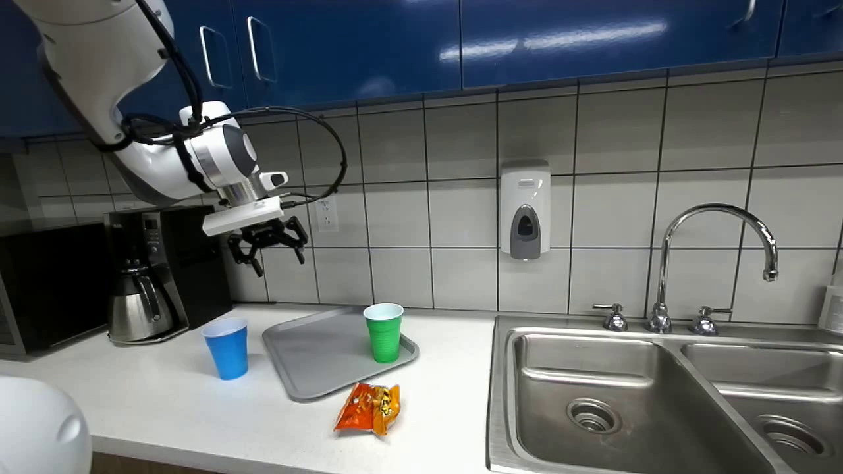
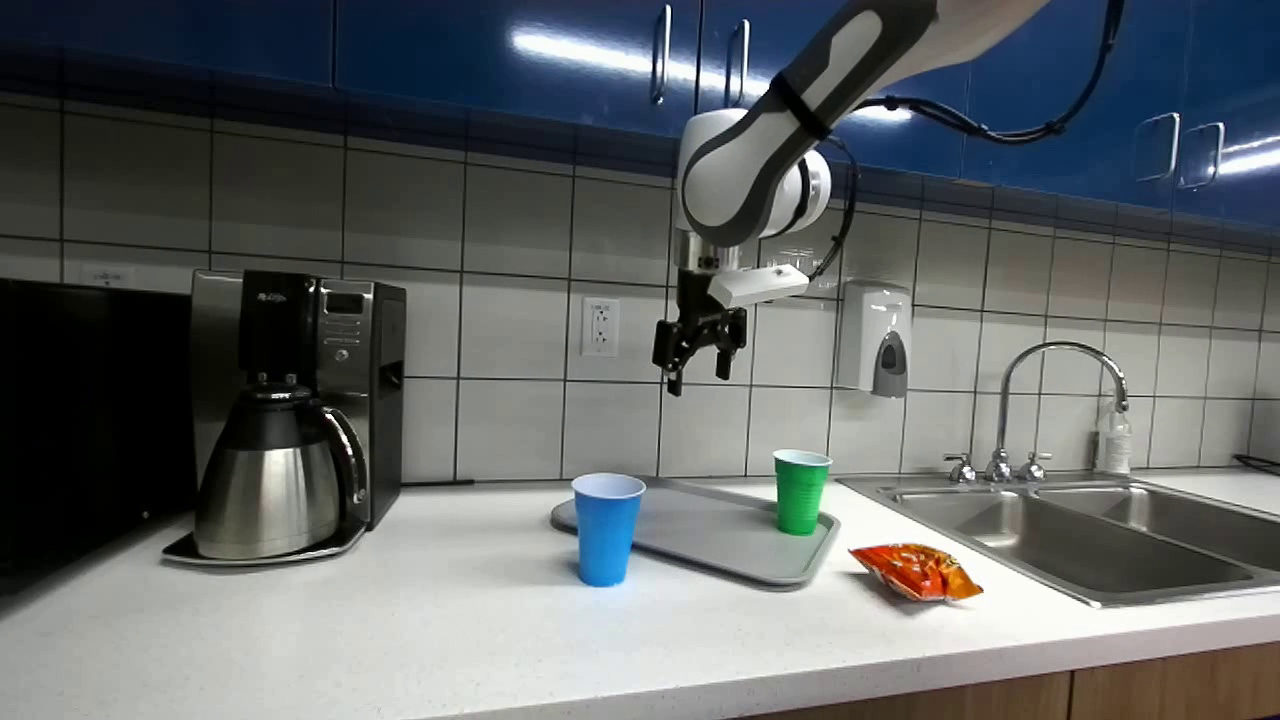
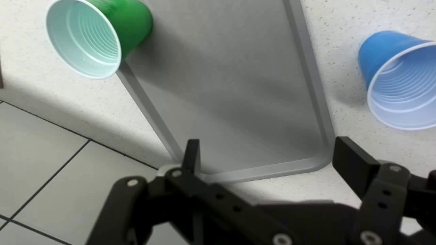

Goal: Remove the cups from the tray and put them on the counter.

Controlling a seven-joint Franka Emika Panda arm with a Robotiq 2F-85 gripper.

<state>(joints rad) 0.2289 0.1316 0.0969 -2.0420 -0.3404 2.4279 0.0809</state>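
Green, white-lined plastic cup (image 1: 384, 341) standing on rimmed grey tray (image 1: 316, 359), blue, white-lined plastic cup (image 1: 227, 354) alongside; black gripper (image 1: 280, 266) gaping wide, empty.

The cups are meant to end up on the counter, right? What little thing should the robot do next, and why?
I'd guess: shift the gripper across toward the green cup. That cup stands on the tray, while the blue cup is already on the counter. The gripper hangs open and empty above the cups, and in the wrist view the green cup appears off to one side.
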